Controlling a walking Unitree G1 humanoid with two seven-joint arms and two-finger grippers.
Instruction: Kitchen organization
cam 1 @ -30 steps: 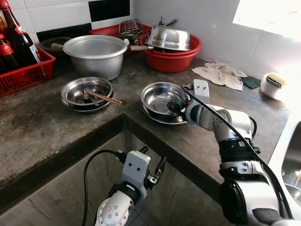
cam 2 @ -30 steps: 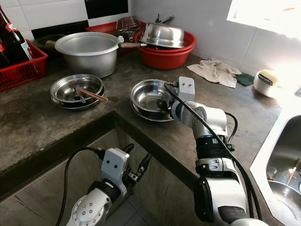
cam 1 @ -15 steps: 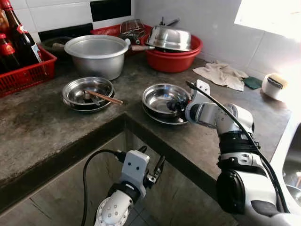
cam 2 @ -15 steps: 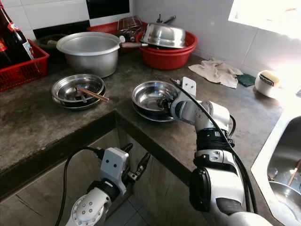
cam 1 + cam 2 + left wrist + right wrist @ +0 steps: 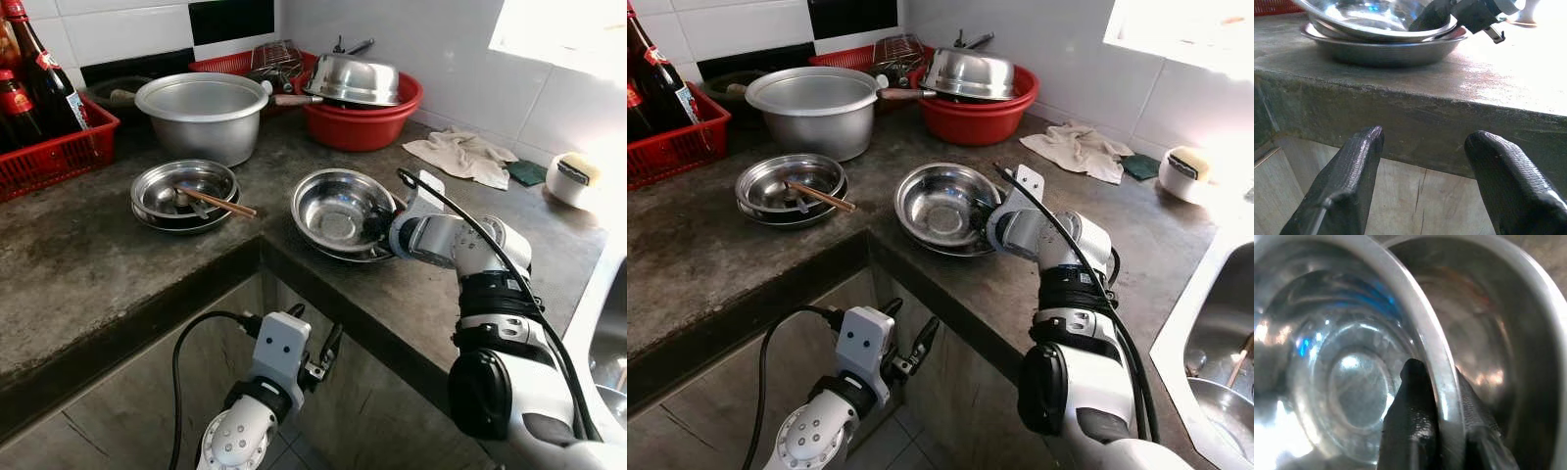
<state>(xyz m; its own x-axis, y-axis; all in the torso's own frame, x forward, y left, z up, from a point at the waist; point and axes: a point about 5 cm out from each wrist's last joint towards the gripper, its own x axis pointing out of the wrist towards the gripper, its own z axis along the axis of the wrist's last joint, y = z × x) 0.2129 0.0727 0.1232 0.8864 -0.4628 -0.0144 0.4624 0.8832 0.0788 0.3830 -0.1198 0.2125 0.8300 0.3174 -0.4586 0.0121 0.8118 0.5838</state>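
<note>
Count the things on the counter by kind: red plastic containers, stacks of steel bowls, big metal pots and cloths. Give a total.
Red plastic containers: 3 (crate, basket, basin)
Steel bowl stacks: 2 (left stack, right stack)
Big metal pots: 1 (pot)
Cloths: 1 (cloth)
Total: 7

A dark stone worktop (image 5: 98, 264) is running around an inside corner, with a tiled wall rising behind it. Lying directly on it are a red crate (image 5: 54, 147) holding bottles at the far left, a big metal pot (image 5: 201, 113), a red basin (image 5: 362, 122) with a steel bowl in it, a shallow steel dish (image 5: 181, 191) with chopsticks across it, a second stack of steel bowls (image 5: 338, 211) near the corner edge, a crumpled cloth (image 5: 460, 155), a green scouring pad (image 5: 524, 171) and a small white pot (image 5: 568, 178).
</note>
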